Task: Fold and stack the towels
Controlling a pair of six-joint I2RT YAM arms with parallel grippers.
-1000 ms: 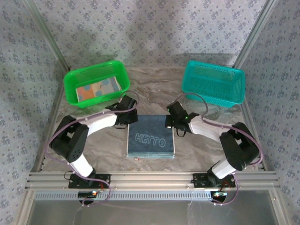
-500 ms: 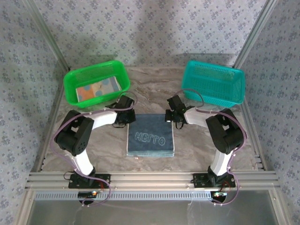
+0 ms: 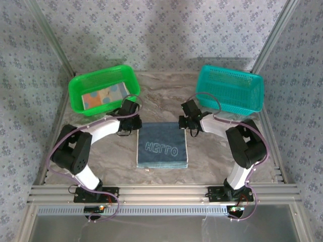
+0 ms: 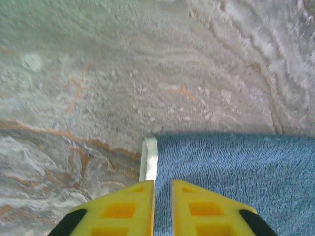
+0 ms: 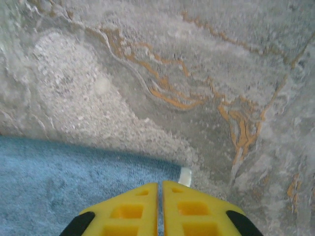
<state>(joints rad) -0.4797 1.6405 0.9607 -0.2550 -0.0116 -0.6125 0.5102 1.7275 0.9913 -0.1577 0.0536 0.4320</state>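
A dark slate-blue towel [image 3: 162, 147] with pale lettering lies flat and folded in the middle of the table. My left gripper [image 3: 136, 126] hovers over its far left corner. In the left wrist view the yellow jaws [image 4: 163, 183] stand a little apart, with the towel [image 4: 236, 162] and its white tag [image 4: 149, 157] below them. My right gripper [image 3: 186, 127] is at the far right corner. Its jaws [image 5: 160, 184] are almost together above the towel [image 5: 59, 172], beside a white tag [image 5: 185, 176]. A light blue dotted towel [image 3: 103, 96] lies in the green basket.
The green mesh basket [image 3: 103, 74] stands at the back left and a teal mesh basket [image 3: 227, 101] at the back right. Marbled tabletop [image 3: 161, 96] runs between them. A metal rail [image 3: 161, 191] lines the near edge.
The left gripper has drawn back a little toward the green basket and its jaws have parted slightly. Both arms have changed their bend. The dark towel has stayed put.
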